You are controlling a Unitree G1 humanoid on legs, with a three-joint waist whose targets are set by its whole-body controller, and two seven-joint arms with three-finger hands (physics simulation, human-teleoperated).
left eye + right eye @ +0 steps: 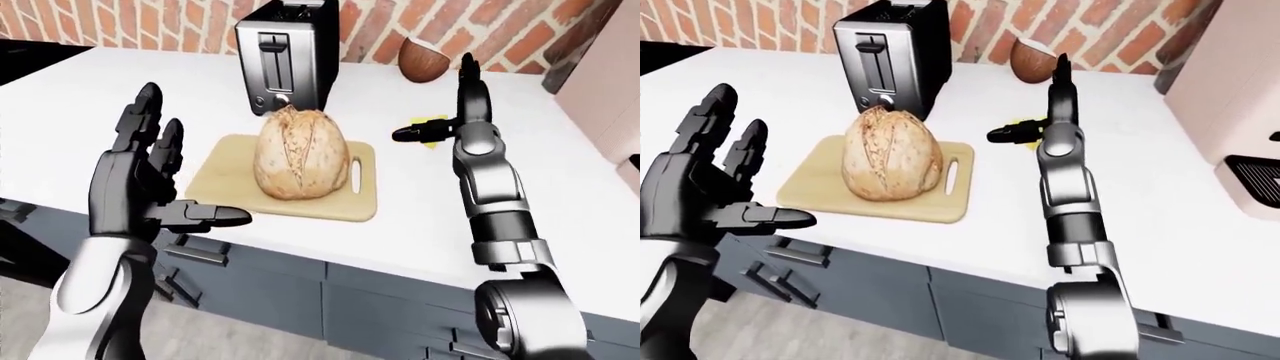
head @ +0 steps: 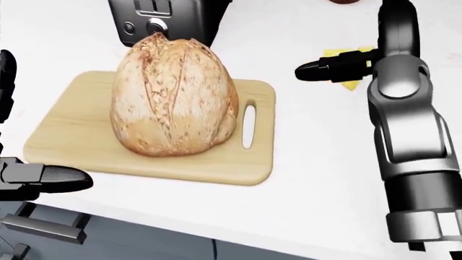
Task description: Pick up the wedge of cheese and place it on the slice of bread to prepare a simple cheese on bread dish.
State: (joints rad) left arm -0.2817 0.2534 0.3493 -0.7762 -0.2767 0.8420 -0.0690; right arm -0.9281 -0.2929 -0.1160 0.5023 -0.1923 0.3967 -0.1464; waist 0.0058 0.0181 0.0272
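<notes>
No readable text, labels or signs.

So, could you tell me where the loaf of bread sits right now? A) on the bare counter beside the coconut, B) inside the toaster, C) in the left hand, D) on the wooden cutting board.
D: the loaf of bread rests on the wooden cutting board, below the toaster in the view, and neither the left hand nor the right hand touches it.
</notes>
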